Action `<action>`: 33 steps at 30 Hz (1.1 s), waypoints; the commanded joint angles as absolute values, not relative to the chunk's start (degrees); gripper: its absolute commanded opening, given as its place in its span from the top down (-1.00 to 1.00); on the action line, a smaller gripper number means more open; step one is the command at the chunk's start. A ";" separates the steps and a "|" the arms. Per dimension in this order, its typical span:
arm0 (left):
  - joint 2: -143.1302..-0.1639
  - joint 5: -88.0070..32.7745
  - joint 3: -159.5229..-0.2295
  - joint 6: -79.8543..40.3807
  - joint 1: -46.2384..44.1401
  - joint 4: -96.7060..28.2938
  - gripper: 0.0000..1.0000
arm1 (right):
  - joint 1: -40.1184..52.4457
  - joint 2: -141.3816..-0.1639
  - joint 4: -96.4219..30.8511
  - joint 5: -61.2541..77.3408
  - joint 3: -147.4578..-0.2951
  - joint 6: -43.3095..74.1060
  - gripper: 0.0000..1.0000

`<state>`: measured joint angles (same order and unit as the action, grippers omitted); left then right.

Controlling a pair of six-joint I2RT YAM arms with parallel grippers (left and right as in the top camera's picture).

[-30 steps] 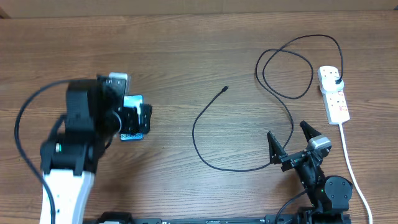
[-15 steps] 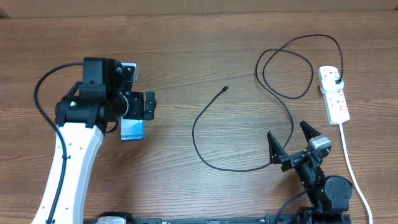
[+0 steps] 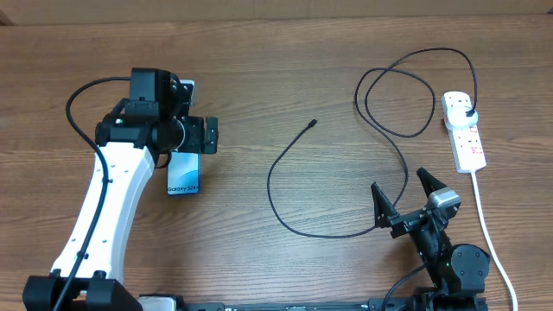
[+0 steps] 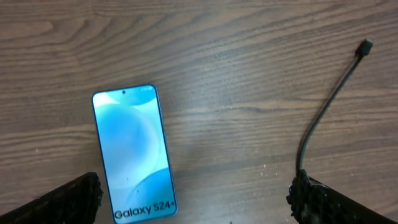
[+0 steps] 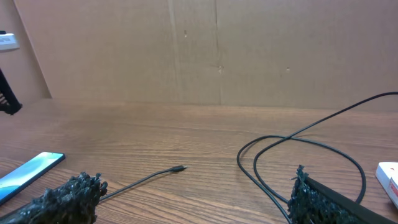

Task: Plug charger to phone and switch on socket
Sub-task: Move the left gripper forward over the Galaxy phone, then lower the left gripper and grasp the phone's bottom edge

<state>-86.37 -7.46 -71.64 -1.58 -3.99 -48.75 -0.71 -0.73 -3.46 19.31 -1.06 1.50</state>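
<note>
Overhead, the left gripper [image 3: 210, 136] is hanging open and empty over the phone. The right gripper [image 3: 403, 192], well right of the phone, is gaping too. The tip of the charger [image 3: 313, 124] is lying between them, its plug seemingly in the socket [image 3: 464, 131]. Plugging-in is only beginning; next, that tip needs a fine pinch.

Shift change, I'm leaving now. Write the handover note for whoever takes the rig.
Left gripper: open, empty, above the phone.
Right gripper: open, empty, low on the right side.
Phone lies screen up on the left. The charger connector tip lies free mid-table. The socket is far right, with the white plug apparently seated in it.
Left to do: connector into phone, switch on socket. Switch state unreadable.
</note>
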 commanded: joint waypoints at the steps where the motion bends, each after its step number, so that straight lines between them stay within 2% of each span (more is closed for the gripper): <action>1: -87.13 -6.28 -73.01 -2.33 -3.33 -47.81 -0.99 | -0.38 -0.16 -3.14 19.55 -0.45 1.69 -1.00; 11: -87.68 0.43 -73.01 -2.63 -3.22 -46.70 -1.00 | -0.38 -0.16 -3.14 19.55 -0.45 1.69 -1.00; 14: -88.36 3.14 -73.01 -5.80 -2.11 -46.94 -0.92 | -0.38 -0.16 -3.14 19.55 -0.45 1.69 -1.00; 23: -96.18 0.64 -73.01 -10.96 4.58 -48.84 -0.92 | -0.38 -0.16 -3.14 19.55 -0.45 1.69 -0.99; 33: -105.43 0.03 -73.01 -10.96 4.36 -48.80 -0.99 | -0.38 -0.16 -3.14 19.55 -0.45 1.69 -1.00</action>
